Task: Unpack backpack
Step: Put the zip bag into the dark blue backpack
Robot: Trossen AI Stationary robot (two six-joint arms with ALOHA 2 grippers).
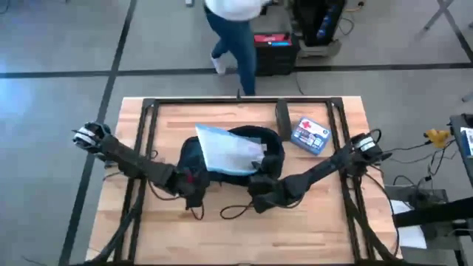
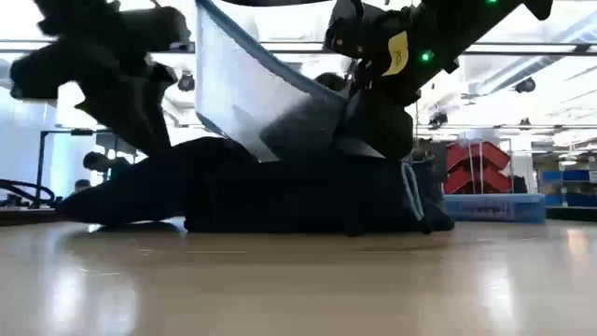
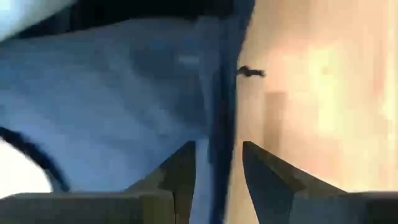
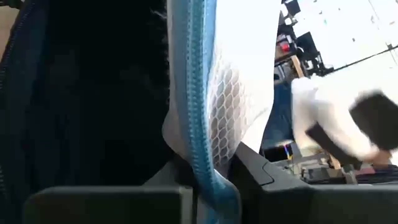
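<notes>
The right gripper's jaws pinch the blue zip edge of a clear mesh-lined pouch, the left gripper's jaws straddle the limp dark navy fabric backpack's rim, which looks light and best held by its edges.

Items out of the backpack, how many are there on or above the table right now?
2. A blue-white box lies on the table beside the backpack, toward the right arm. A clear pouch is half out, pinched by the right gripper. More may remain inside.

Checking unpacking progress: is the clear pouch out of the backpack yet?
Partly out. The pouch slants up from the backpack, its lower end still inside, pinched at its blue edge by the right gripper.
</notes>
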